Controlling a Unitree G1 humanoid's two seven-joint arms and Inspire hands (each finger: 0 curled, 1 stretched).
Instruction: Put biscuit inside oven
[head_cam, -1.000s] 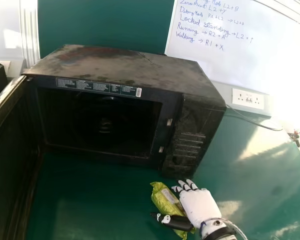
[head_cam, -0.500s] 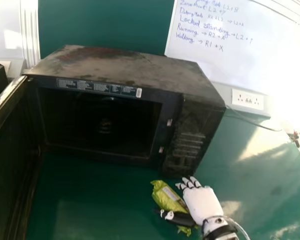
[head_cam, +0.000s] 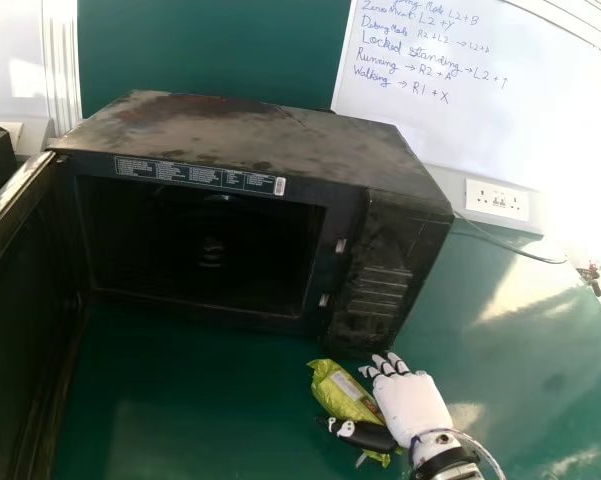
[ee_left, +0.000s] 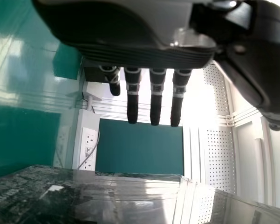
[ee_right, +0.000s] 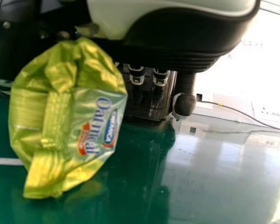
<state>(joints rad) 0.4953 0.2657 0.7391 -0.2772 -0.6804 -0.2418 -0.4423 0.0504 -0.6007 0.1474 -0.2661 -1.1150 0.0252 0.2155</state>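
Black oven door [head_cam: 25, 300] wide open at left, then dark cavity [head_cam: 195, 240]. Lower right of it, green biscuit packet [head_cam: 342, 395], perhaps resting on the tabletop [head_cam: 180, 400], long axis slanting toward the cavity. Just beside, right hand [head_cam: 413, 405], straight-fingered, thumb across the packet. Added by right wrist view: large lettering on the palm-side wrapper.

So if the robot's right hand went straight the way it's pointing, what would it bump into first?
Probably the oven, low on its front panel, because the right hand points that way. How wide the gap is, I can't tell.
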